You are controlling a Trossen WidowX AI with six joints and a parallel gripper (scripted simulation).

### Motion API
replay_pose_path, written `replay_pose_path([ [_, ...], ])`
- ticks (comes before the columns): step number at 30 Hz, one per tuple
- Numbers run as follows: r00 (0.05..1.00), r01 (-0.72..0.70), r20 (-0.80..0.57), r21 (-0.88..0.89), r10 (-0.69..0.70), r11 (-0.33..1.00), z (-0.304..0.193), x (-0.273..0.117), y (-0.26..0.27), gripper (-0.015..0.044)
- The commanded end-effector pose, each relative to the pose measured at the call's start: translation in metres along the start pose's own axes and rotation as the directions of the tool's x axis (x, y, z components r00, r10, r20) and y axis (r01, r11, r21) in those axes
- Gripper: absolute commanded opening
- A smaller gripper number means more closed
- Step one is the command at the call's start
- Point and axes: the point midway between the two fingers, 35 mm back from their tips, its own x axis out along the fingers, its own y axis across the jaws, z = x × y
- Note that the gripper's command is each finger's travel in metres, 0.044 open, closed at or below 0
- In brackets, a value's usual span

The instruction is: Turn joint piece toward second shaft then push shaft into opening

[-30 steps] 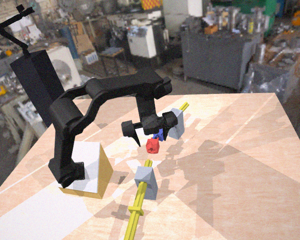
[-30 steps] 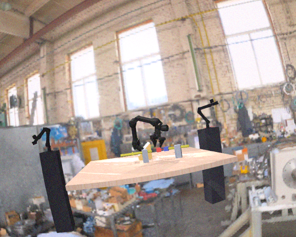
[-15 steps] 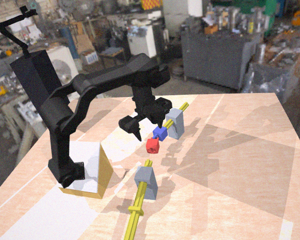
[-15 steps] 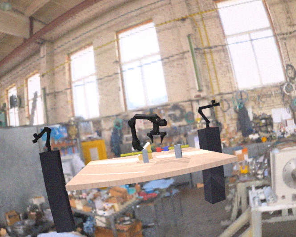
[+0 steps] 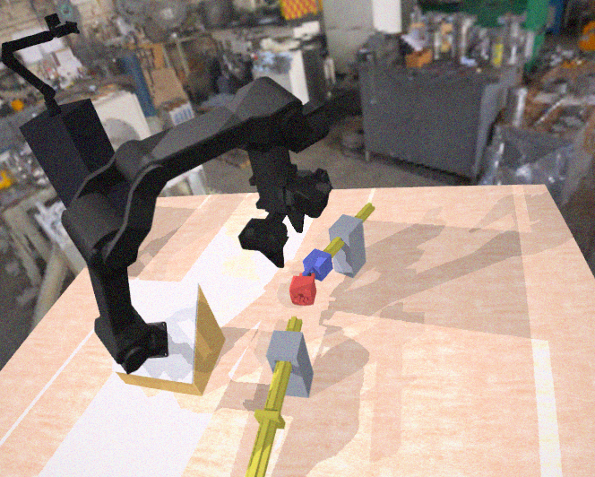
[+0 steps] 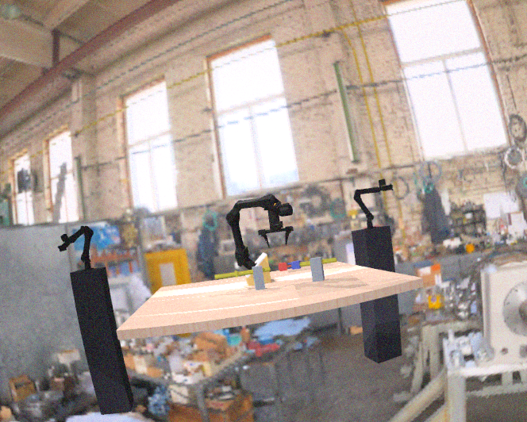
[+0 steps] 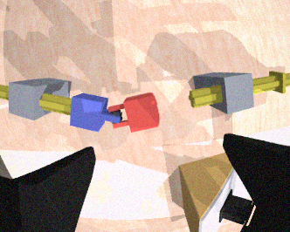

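me: top view first. my 1 gripper [image 5: 290, 248] [image 6: 278, 244] [image 7: 161, 147] hangs above the table [image 5: 446, 387] [image 6: 211, 307] [image 7: 175, 13], 2 black pointed fingers spread wide, nothing between them.

partner: and the parts?

me: i count 2 shafts and 2 smooth grey blocks. the fixed shaft [image 5: 333, 246] [image 6: 329, 260] [image 7: 55, 104] passes through the far block [image 5: 347, 238] [image 6: 317, 269] [image 7: 28, 99]; the sliding shaft [image 5: 279, 379] [image 6: 232, 275] [image 7: 206, 96] passes through the near block [image 5: 286, 345] [image 6: 259, 278] [image 7: 239, 92]. both are ridged, yellow-green. 1 red joint piece [image 5: 302, 289] [image 6: 282, 266] [image 7: 141, 112], squarish, sits between the blocks, next to 1 blue cube-like piece [image 5: 317, 264] [image 6: 295, 264] [image 7: 89, 112].

partner: exterior?

me: the fingers stand apart above the red piece's level, touching nothing i can see. the table is pale, grained wood. beyond its ends stand 2 dark boxy pedestals [image 5: 69, 143] [image 6: 98, 338] [image 6: 374, 250], each with 1 small black arm on top.

partner: wrist?

me: 2 fingertips, well apart. the red piece has 2 thin prongs around a small black link [image 7: 117, 114] by the blue piece. its other end faces the sliding shaft, looking roughly in line, with a gap between. the shaft has 1 square collar [image 5: 269, 418] [image 7: 278, 82] past its block. 1 angular tan-sided box [image 5: 211, 342] [image 6: 262, 263] [image 7: 196, 174] shows low in the view.
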Motion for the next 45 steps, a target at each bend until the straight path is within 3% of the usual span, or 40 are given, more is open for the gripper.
replay_pose_path([
  [1,1.000,-0.018,-0.004,-0.108,0.017,0.994,-0.002,-0.010,-0.003,0.0440],
  [11,1.000,-0.026,-0.003,-0.094,0.026,0.995,-0.001,-0.011,-0.004,0.0440],
  [24,0.986,-0.131,-0.064,0.302,0.157,0.944,0.009,0.005,-0.028,0.0440],
  [34,0.961,-0.157,-0.092,0.597,0.262,0.787,0.013,0.018,-0.048,0.0440],
  [45,0.922,-0.124,-0.097,0.844,0.375,0.522,0.015,0.032,-0.068,0.0440],
])
